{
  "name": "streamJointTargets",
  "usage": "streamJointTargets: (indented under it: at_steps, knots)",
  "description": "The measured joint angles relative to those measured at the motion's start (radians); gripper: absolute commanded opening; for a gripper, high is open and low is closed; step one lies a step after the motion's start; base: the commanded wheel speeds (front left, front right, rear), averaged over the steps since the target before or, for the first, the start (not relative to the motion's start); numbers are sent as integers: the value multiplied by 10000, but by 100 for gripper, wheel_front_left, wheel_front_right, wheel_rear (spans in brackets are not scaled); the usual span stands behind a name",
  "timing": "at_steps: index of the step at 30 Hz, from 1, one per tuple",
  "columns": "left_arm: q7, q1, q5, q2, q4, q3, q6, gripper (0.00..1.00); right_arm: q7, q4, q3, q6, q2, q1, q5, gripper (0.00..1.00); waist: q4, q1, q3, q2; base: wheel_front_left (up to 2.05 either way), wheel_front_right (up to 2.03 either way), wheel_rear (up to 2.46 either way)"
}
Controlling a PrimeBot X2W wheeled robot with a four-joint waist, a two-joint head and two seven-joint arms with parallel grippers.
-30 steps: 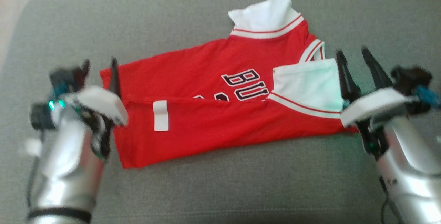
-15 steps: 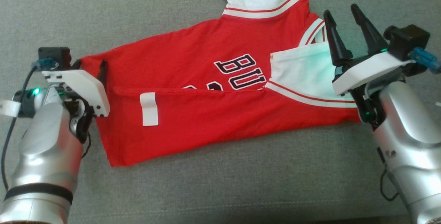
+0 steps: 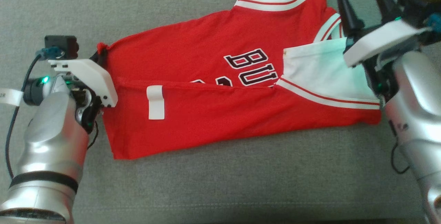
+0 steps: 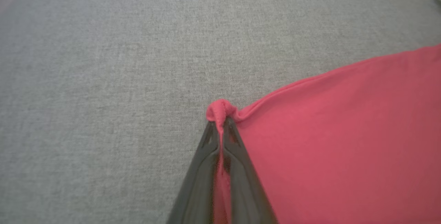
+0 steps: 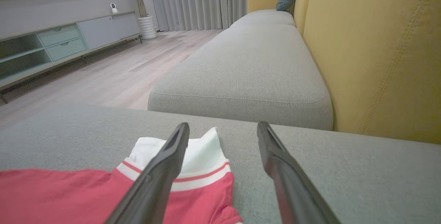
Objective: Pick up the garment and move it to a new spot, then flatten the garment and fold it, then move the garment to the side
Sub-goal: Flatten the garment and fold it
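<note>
Left end effector (image 4: 220, 122) is pinching only a corner of the red-and-white fabric jersey (image 3: 213, 120), right end effector (image 5: 223, 127) wide open, empty; a one-sided pull could wreck the fold.

A grey sofa seat (image 5: 241, 62) meets a yellow backrest (image 5: 379, 62), with grey curtains (image 5: 193, 0) beyond a wooden floor (image 5: 120, 72).
</note>
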Motion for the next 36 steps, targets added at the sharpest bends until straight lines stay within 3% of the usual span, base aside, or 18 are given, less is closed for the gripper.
streamJointTargets:
  at_steps: [7,15,27,28,29,30,31,36]
  knots:
    - [-884,-232,-46,-165,-12,-443,-65,0,704,853,44,0,-159,-1159,-6,100,395,1,256,0,0,0,0]
    - [-1942,-783,196,-734,-215,-895,-61,0,2209,2405,324,-2,-324,-2728,-19,100,1179,1,589,0,0,0,0]
    - [-2464,-1277,228,-1398,-418,-1373,-59,0,3394,4464,234,-2,-493,-4180,-142,100,2281,0,1182,0,0,0,0]
    - [-2474,-1305,228,-1442,-418,-1407,-59,0,3430,4614,249,0,-500,-4271,-217,96,2352,1,1229,0,0,0,0]
    - [-2474,-1348,228,-1486,-414,-1427,-59,0,3526,4800,284,0,-512,-4376,-307,82,2418,1,1271,0,0,0,0]
    - [-2522,-1444,228,-1540,-414,-1473,-61,0,3588,5089,305,0,-579,-4490,-476,45,2526,1,1332,-1,0,0,0]
    - [-2545,-1472,228,-1572,-414,-1496,-61,0,3590,5241,320,-2,-627,-4560,-560,0,2566,0,1355,-1,0,0,0]
    - [-2548,-1499,224,-1664,-347,-1641,-61,0,3267,5611,318,0,-729,-4855,-880,0,2637,0,1394,0,0,0,0]
